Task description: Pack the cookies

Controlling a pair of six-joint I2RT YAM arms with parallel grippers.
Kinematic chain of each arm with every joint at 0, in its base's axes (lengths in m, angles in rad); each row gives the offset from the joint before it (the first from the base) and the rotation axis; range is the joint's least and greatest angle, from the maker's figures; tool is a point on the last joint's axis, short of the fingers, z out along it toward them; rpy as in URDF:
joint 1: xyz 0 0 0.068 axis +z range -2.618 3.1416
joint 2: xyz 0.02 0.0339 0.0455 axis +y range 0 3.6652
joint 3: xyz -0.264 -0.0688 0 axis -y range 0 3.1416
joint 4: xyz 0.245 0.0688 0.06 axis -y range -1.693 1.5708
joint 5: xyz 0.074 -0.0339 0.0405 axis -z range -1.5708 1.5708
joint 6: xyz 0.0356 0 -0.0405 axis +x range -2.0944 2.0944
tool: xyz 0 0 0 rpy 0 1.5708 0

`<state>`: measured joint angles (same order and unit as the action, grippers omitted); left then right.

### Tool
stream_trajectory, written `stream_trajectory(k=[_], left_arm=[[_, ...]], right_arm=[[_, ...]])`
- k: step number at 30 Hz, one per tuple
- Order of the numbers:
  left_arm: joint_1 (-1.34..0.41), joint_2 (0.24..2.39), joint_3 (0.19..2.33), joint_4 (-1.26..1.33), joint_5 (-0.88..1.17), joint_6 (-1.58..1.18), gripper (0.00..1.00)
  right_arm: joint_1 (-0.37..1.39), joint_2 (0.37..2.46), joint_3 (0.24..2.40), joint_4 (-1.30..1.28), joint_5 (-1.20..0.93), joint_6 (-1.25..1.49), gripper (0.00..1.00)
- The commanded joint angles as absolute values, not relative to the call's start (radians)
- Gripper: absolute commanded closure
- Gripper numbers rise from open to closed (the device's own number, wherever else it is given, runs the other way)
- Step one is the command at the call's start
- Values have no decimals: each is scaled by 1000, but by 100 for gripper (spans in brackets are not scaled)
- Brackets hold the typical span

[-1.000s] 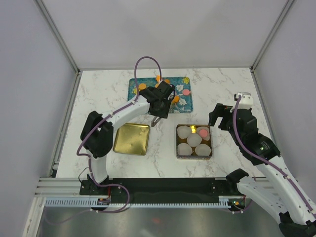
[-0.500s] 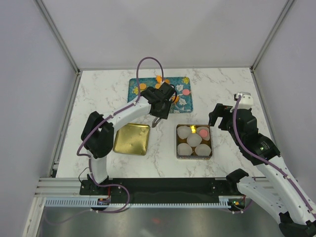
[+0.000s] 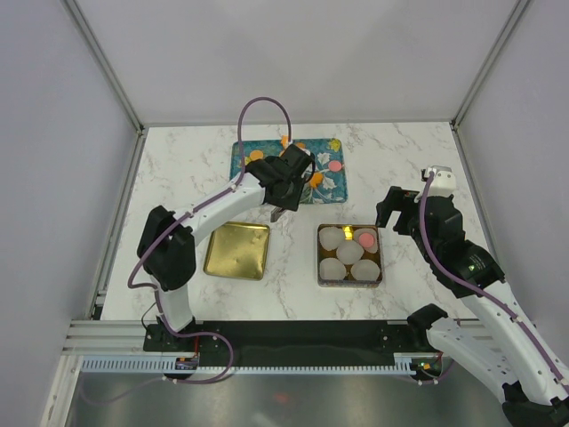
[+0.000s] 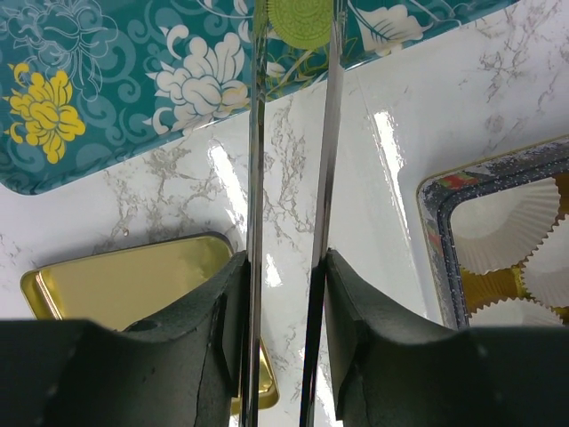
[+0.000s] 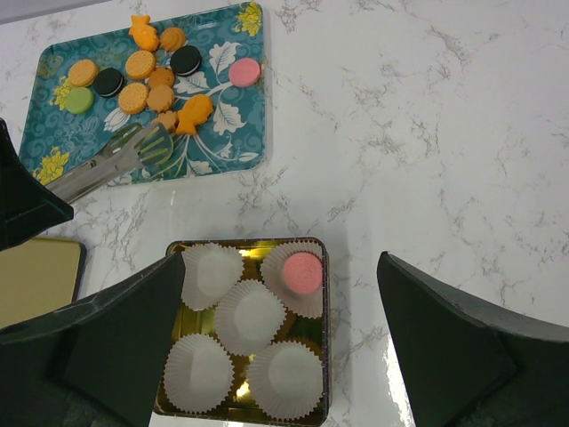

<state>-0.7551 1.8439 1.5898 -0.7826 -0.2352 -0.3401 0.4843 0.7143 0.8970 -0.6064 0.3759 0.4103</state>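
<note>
Most of the cookies [image 5: 140,64] lay flat, clustered at the far end of the teal tray [image 5: 222,133]: orange rounds, two black, one green, one pink. A second green cookie [image 4: 302,22] sat between the tongs' [image 5: 98,169] blades. Another pink cookie [image 5: 302,272] rested in a paper cup [image 5: 280,258] inside the tin [image 5: 324,338].

text: none readable | labels: none | brands: none | numbers: none
</note>
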Motion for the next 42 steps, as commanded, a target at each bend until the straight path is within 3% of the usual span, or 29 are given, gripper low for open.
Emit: stream_trajectory(k=[1,11,31,42], left_arm=[[-761,1779,1601,-779,-270,-296,57],[-790,1710,1591,-790,-256,-296,58],[-1069,1445,1344,-784,-276,-440,57],[-1137,1473,1316,-753,-270,-465,57]], right_arm=[[483,715,914,-597,400,394,2],[483,733,928,-597,405,388,2],[483,756,928,-580,410,380,2],[483,749,914,-575,408,387,2]])
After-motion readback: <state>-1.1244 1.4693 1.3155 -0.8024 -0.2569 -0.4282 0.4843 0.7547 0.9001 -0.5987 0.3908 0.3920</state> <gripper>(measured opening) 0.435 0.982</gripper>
